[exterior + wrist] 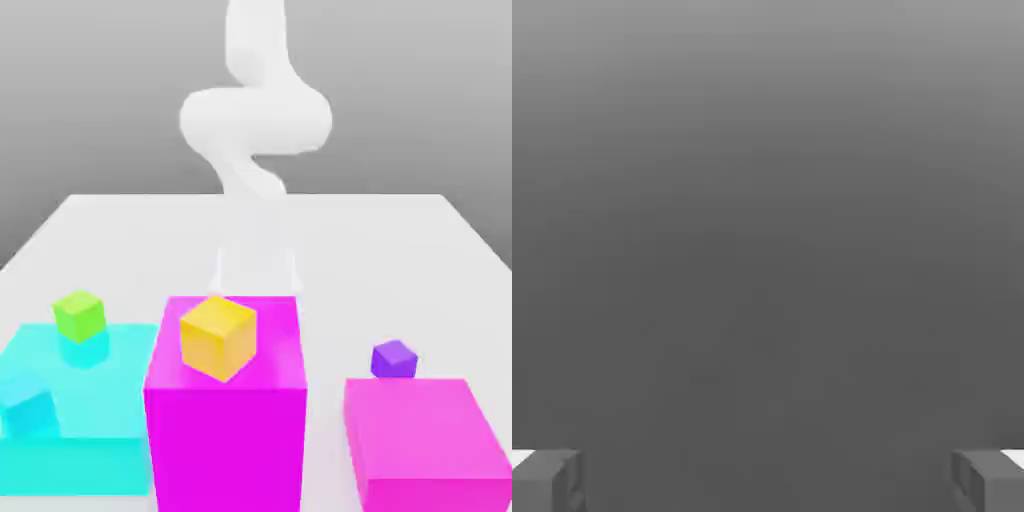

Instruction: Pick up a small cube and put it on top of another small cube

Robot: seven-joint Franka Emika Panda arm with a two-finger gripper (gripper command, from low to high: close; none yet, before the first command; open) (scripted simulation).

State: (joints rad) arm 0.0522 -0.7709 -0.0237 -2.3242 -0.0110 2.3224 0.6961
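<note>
Sitting free: purple cube (394, 359) behind pink block (425, 440) | yellow cube (217, 337) atop magenta block (225, 420) | jaws apart, empty

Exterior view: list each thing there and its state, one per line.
Purple cube: on the table, behind the pink block.
Yellow cube: tilted, atop the magenta block.
Green cube: on the cyan slab.
Gripper: open, holding nothing.

We see the tiny solid purple cube (394, 359) just behind the low pink block (425, 440) at the white table's (120, 240) right edge. The yellow cube (217, 337) sits on the tall magenta block (226, 420) mid-front. The lime-green cube (79, 314) sits on the flat cyan slab (100, 420) at the left edge.
</note>
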